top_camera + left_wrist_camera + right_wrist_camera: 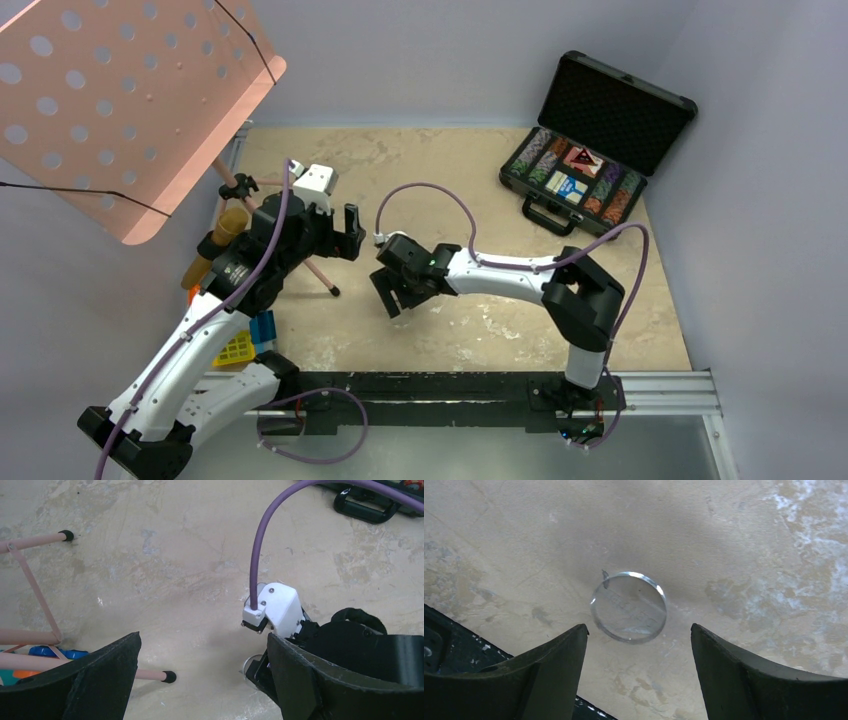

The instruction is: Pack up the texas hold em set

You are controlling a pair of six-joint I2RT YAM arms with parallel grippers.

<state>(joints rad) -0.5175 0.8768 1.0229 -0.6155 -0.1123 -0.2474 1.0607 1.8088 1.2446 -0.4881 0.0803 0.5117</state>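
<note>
right gripper (639, 630) hovering wide open, empty, over clear button (629, 606); advising lowering fully to table (749, 540), closing slowly on thin rim.

From the top view I had the briefcase (612, 112) upper right, lid up behind its tray, decks (566, 184) in the middle between chip rows (535, 157). The music stand (130, 100) was upper left, with the crates (240, 348) below it by the left arm. Mid-frame, the right gripper (390, 298) sat right of the left gripper (350, 235). The button (629, 606) lay flat on the table (470, 200), between the right fingers, touching neither.
</note>
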